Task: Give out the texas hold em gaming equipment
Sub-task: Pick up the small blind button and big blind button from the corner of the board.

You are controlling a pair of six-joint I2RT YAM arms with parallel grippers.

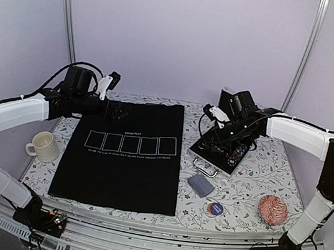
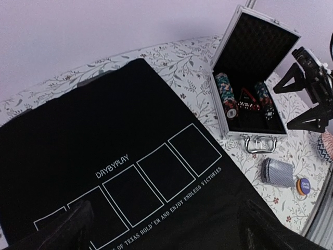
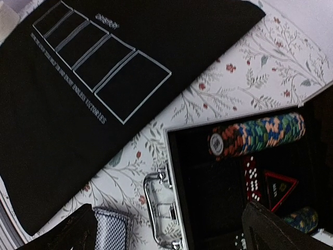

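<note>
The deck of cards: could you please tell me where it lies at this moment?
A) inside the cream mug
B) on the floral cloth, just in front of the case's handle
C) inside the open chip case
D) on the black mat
B: the deck of cards lies on the floral cloth, just in front of the case's handle and off to the side of the black mat.
</note>
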